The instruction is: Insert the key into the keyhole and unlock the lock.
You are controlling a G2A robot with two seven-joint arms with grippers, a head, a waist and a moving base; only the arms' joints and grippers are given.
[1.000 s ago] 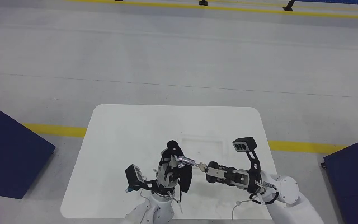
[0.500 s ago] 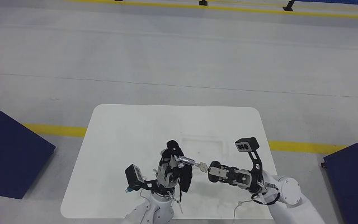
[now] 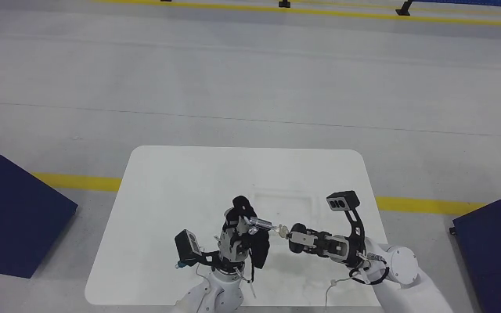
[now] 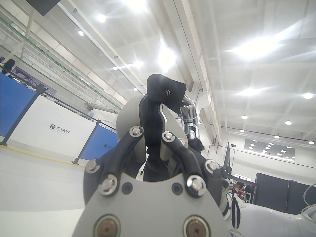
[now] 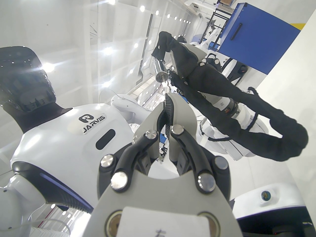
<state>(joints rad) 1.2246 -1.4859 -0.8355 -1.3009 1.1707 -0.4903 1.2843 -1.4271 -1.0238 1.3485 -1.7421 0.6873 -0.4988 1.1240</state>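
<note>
In the top view my left gripper (image 3: 246, 222), its grey fingers bare, is held above the white table (image 3: 172, 196), shut on a chrome lock (image 3: 257, 225) that points right. The left wrist view has the lock's black cloth-covered part clamped between the same grey fingers (image 4: 158, 92). My right gripper (image 3: 291, 232) is shut on a small silver key (image 3: 279, 230) aimed at the lock. In the right wrist view the key (image 5: 166, 90) sticks out of my right gripper (image 5: 168, 97). Its tip meets the lock's round end face (image 5: 161, 75). How deep the key sits cannot be made out.
Both arms hover over the near middle of the table. A faint rectangular outline (image 3: 278, 196) is marked on the tabletop beyond them. Blue barriers (image 3: 27, 219) stand on the floor left and right of the table.
My right gripper backed slightly away from the lock with the key, then came back toward it. My left gripper and the lock have stayed put.
</note>
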